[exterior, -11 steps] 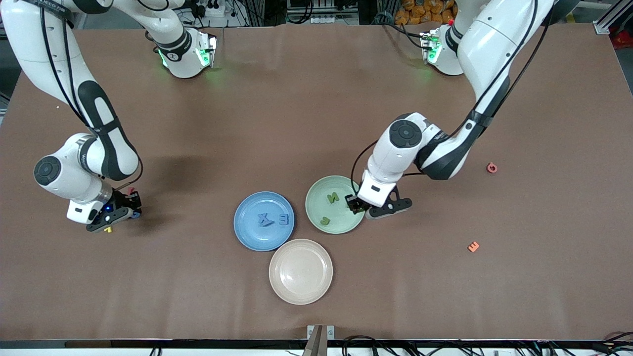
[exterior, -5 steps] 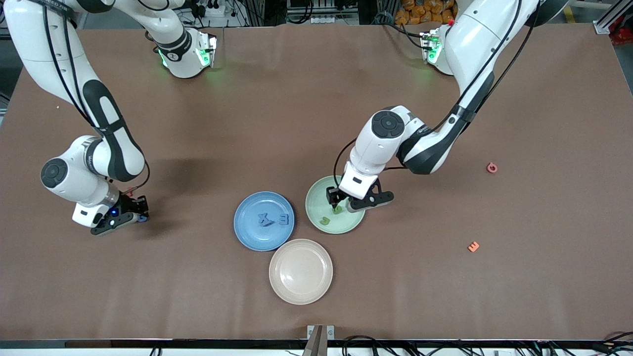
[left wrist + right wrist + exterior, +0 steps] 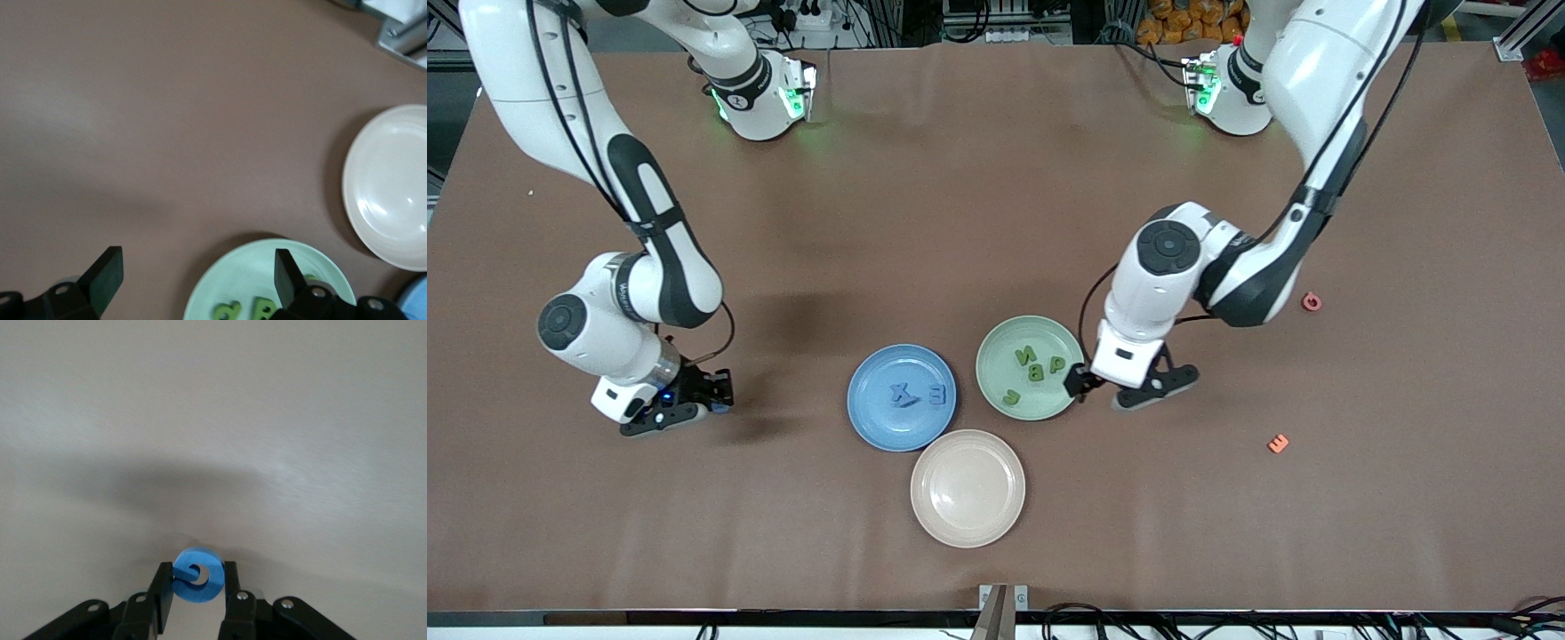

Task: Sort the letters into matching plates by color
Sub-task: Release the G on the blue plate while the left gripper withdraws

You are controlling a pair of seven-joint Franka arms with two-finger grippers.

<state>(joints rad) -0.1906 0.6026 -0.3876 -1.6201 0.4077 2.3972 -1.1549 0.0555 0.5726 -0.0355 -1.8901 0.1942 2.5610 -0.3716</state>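
Between the right pincer's (image 3: 195,585) closed fingers: a blue letter (image 3: 197,575), held over bare table (image 3: 960,222). Beside the open, empty left pincer (image 3: 1116,391), the green plate (image 3: 996,356) holds four green letters (image 3: 1037,367). Blue plate (image 3: 871,391) holds blue X (image 3: 903,394) and E (image 3: 937,396).

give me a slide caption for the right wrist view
Right tool shut on a blue letter, held above the brown table.
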